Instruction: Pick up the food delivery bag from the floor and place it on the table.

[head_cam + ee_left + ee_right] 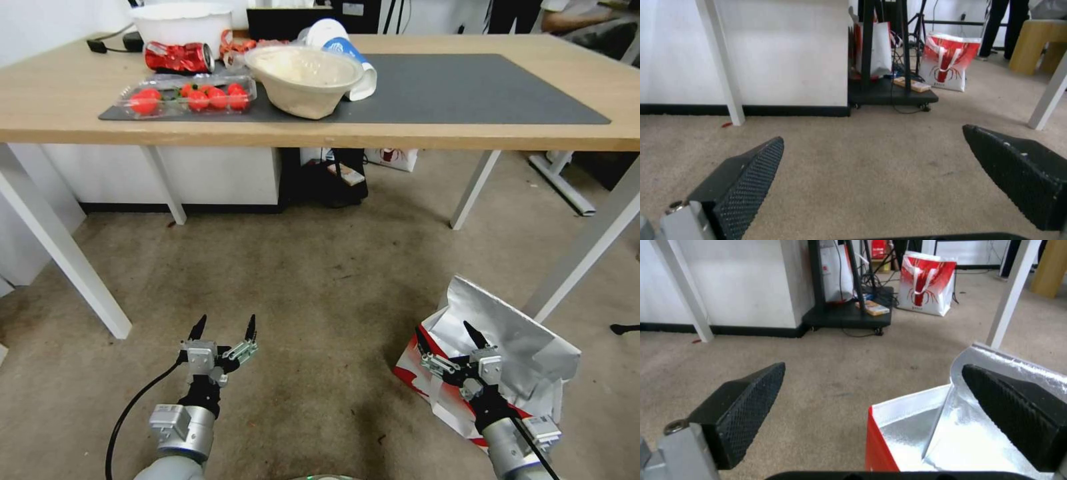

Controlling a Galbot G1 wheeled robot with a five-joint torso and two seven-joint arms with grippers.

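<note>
While the right gripper [448,340] hangs spread over the open mouth of the food delivery bag [513,347], one finger above its foil lining and one outside the near wall, the reach looks under way and nothing is gripped; next it must drop and close on that wall. Bag sits on the floor [313,280] beside a desk [467,133] leg. Left gripper [225,328] hovers spread over bare carpet

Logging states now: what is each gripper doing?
Left gripper: open, holding nothing, above the floor.
Right gripper: open, over the food delivery bag.
</note>
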